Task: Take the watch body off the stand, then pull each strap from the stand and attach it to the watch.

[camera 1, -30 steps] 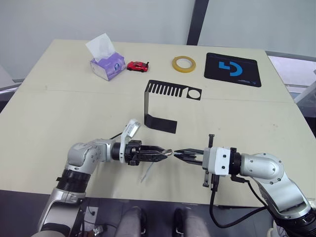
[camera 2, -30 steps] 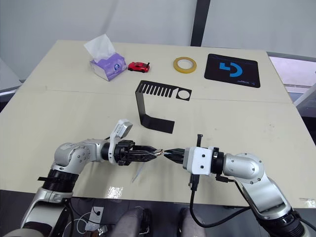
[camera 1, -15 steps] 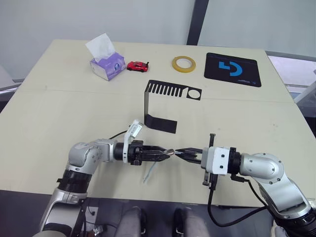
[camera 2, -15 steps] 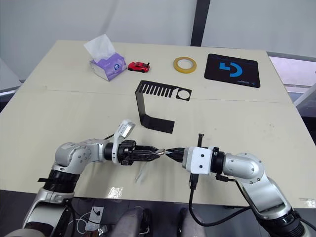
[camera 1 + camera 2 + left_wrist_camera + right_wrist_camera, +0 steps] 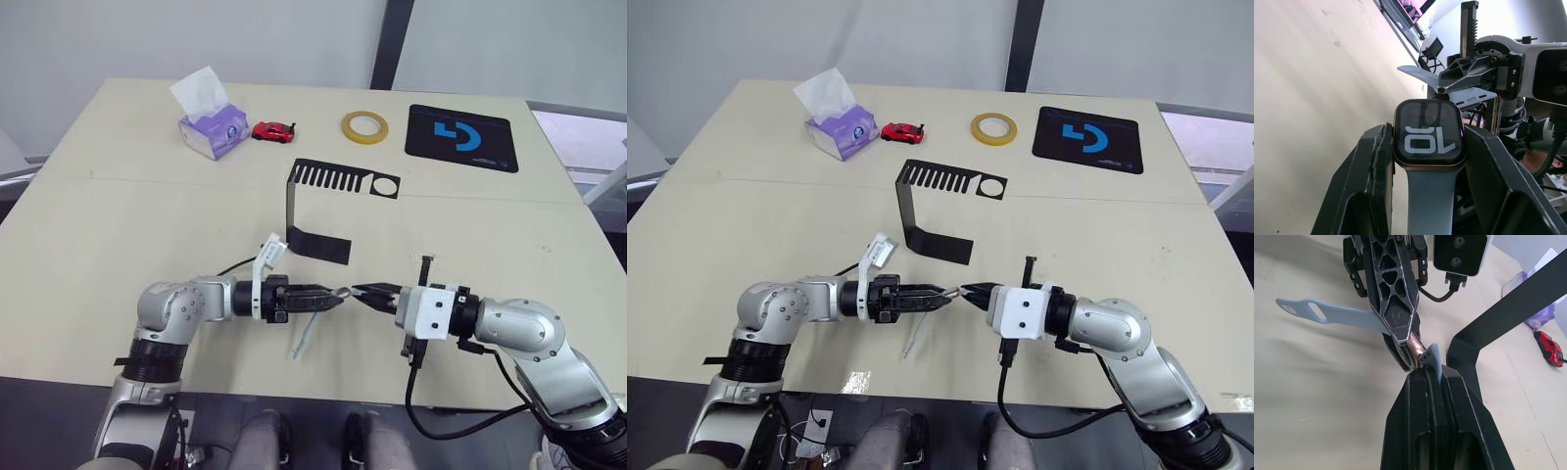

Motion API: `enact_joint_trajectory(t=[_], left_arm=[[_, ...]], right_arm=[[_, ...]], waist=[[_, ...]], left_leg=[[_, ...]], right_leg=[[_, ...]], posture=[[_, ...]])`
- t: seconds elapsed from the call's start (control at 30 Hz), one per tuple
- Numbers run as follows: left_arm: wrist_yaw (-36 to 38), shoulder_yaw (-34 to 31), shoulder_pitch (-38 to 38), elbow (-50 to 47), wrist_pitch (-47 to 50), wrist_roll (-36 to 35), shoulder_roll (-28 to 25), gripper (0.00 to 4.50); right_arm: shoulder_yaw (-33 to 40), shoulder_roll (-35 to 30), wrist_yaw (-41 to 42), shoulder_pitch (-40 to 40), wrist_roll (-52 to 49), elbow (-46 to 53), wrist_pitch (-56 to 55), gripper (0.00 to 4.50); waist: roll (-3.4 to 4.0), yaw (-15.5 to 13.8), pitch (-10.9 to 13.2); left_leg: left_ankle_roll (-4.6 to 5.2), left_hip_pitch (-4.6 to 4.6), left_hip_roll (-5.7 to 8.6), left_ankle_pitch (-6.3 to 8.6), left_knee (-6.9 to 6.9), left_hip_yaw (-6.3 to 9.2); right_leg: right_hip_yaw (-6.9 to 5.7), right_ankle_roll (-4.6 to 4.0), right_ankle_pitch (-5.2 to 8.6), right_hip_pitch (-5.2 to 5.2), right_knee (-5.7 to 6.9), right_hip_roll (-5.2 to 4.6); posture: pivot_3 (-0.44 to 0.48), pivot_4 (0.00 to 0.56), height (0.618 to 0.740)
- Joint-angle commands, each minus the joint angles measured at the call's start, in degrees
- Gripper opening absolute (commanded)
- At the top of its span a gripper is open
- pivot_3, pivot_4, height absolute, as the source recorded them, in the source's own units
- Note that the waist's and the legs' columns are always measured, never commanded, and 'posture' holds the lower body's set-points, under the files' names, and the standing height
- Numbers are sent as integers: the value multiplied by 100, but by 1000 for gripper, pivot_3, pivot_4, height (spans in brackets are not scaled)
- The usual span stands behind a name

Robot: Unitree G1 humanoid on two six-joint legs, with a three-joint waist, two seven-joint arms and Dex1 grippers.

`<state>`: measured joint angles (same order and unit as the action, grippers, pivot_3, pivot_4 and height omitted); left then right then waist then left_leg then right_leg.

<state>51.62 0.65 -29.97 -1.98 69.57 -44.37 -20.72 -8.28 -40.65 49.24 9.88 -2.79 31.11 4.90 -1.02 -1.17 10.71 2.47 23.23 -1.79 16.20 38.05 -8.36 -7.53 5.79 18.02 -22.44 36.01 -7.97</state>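
Observation:
My left gripper (image 5: pixel 336 295) is shut on the watch body (image 5: pixel 1429 133), a copper rounded-square case whose screen shows light digits. One pale blue-grey strap (image 5: pixel 306 335) hangs from the case toward the table. My right gripper (image 5: pixel 362 291) is shut on the second strap (image 5: pixel 1432 357), and its short free end touches the copper edge of the watch body (image 5: pixel 1414 341). Both grippers meet tip to tip above the table's near part. The stand (image 5: pixel 318 211), a black bent bracket with a slotted top plate, stands farther back with nothing on it.
At the back of the table are a purple tissue box (image 5: pixel 211 125), a red toy car (image 5: pixel 273 130), a roll of yellow tape (image 5: pixel 364 126) and a black mouse pad with a blue logo (image 5: pixel 461 137). The table's front edge lies just below the grippers.
The two grippers have closed the gap between them. The left one moved right with the watch, the right one moved toward the back of the table, and the held strap's end now touches the case.

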Motion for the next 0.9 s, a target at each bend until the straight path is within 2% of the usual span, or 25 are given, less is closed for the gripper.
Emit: enact_joint_trajectory(t=[0.03, 0.9], left_arm=[[109, 24, -64, -446, 21, -388, 135, 1692], [135, -71, 20, -499, 14, -439, 149, 1692]], right_arm=[[-112, 91, -6, 62, -28, 124, -154, 0], [-87, 99, -1, -87, -43, 72, -397, 0]], waist=[[0, 0, 0], [0, 0, 0]], left_leg=[[0, 0, 0, 0, 0, 0], [-1, 0, 0, 0, 0, 0]], right_leg=[[0, 0, 0, 0, 0, 0], [0, 0, 0, 0, 0, 1]], posture=[[0, 150, 740], [0, 150, 740]])
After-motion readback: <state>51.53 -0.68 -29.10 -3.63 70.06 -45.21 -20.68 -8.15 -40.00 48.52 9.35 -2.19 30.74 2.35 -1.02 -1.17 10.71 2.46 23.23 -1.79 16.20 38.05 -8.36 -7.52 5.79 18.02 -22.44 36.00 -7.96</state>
